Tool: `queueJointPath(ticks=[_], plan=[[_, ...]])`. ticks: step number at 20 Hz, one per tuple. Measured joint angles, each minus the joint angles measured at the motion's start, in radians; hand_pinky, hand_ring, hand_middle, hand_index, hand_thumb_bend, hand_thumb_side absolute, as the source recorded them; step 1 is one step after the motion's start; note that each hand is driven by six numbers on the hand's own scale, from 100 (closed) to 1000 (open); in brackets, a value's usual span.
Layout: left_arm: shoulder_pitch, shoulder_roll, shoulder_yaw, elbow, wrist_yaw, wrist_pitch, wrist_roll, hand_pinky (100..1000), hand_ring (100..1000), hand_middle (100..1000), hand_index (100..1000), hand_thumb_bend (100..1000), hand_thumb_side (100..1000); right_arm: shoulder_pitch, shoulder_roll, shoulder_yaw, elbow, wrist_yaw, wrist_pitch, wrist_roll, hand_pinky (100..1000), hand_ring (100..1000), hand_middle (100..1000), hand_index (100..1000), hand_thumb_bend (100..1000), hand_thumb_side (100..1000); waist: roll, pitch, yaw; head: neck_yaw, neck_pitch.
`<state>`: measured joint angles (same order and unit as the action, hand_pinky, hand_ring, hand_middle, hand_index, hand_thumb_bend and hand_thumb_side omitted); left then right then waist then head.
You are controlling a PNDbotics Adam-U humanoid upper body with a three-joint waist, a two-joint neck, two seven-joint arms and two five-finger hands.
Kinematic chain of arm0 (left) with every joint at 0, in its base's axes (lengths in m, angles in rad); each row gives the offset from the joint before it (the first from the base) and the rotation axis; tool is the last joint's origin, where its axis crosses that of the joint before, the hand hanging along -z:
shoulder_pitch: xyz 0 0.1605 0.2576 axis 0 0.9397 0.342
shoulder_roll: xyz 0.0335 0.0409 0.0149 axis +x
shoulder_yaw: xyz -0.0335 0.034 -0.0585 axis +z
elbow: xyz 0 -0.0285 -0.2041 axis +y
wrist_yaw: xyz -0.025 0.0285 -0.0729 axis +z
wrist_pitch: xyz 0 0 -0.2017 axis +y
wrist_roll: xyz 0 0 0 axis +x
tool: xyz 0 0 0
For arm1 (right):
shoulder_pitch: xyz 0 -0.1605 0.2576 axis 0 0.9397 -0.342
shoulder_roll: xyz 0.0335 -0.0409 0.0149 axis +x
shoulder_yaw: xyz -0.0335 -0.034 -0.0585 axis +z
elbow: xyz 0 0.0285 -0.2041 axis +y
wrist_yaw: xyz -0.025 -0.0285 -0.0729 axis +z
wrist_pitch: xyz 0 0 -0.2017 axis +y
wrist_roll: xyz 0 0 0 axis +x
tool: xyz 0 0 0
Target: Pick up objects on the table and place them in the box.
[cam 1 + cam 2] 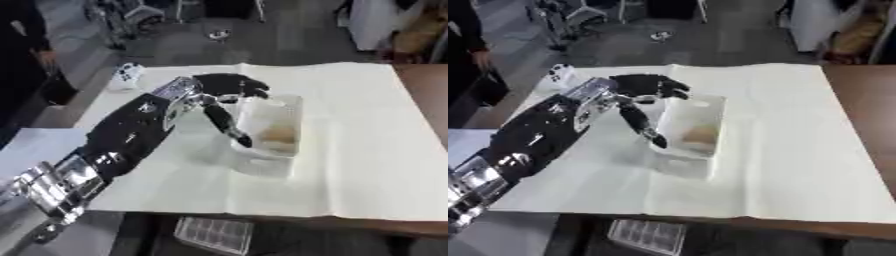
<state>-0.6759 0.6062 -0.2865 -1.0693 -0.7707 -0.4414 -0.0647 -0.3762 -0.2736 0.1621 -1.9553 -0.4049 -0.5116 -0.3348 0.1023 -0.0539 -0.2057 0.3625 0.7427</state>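
Box [278, 131]: clear plastic, rectangular, open top, upright near the middle of the white-covered surface [367, 150], long side running toward the far edge. One tan, rounded object [280, 134] inside it, toward the near end.

White-sheeted table [367, 165] under clear box [280, 107].

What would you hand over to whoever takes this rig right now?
Left hand: open, fingers spread over the near-left rim of the clear box; holds nothing that I can see.
Right hand: not in view.
Box: mid-table on the white cloth, with a tan object already inside.
Left: a small white object lies at the cloth's far-left corner, probably next to pick up.
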Motion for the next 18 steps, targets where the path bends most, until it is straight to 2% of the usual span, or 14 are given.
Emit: queueJointPath(ticks=[4,6,11,15,18], plan=[[0.031,0.052,0.037,-0.094,0.126,0.122,0.021,917,945,935,918,1000,1000,0.007,-0.002,-0.004,0.006,0.002,-0.001,-0.001,366,457,451,625,100,1000,0.001,-0.005,0.024,-0.013,0.0],[0.072,0.086,0.057,-0.161,0.189,0.175,0.032,838,899,904,887,988,965,0.013,-0.008,-0.004,0.006,0.004,-0.002,-0.002,366,458,451,625,100,1000,0.002,-0.005,0.036,-0.019,-0.001],[0.254,0.159,0.141,-0.395,0.397,0.295,0.11,688,841,864,854,913,927,0.015,-0.019,-0.012,0.007,0.011,-0.007,-0.007,366,458,453,625,100,1000,0.0,-0.007,0.067,-0.031,-0.019],[0.405,0.155,0.209,-0.598,0.548,0.361,0.186,630,819,848,846,889,909,0.02,-0.027,-0.021,0.009,0.02,-0.013,-0.014,366,458,453,624,100,1000,-0.012,-0.011,0.087,-0.055,-0.04],[0.514,0.096,0.24,-0.732,0.611,0.379,0.226,604,812,842,845,884,906,0.026,-0.027,-0.029,0.012,0.031,-0.016,-0.021,366,458,453,625,100,1000,-0.018,-0.02,0.108,-0.068,-0.051]])
